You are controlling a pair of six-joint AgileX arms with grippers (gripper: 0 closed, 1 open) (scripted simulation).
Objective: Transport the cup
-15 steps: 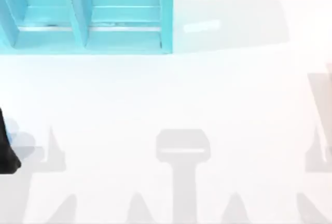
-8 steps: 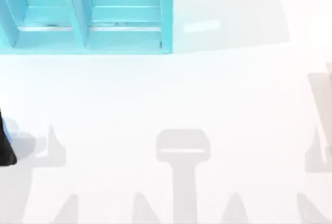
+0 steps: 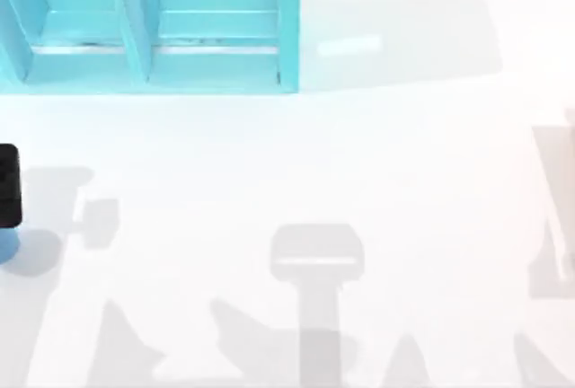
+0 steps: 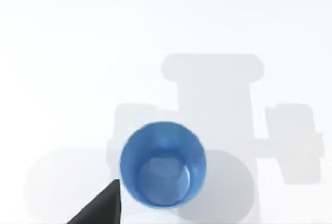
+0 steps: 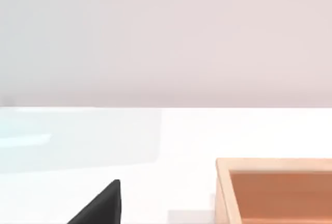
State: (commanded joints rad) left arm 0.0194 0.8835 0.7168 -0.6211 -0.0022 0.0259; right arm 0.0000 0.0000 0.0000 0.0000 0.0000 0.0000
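The left gripper (image 3: 7,186), cut off at the table's (image 3: 359,181) left edge, hovers over the cup (image 4: 163,164), grip state unclear.

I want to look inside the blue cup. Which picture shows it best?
The left wrist view: it looks straight down into the cup, showing its whole rim and bottom, with a black fingertip beside it. In the top view a sliver of blue peeks out at the table's left edge, under the left arm.

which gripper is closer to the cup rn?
Left. The left gripper hangs just above the cup at the table's left edge; the right gripper is by an orange-brown box.
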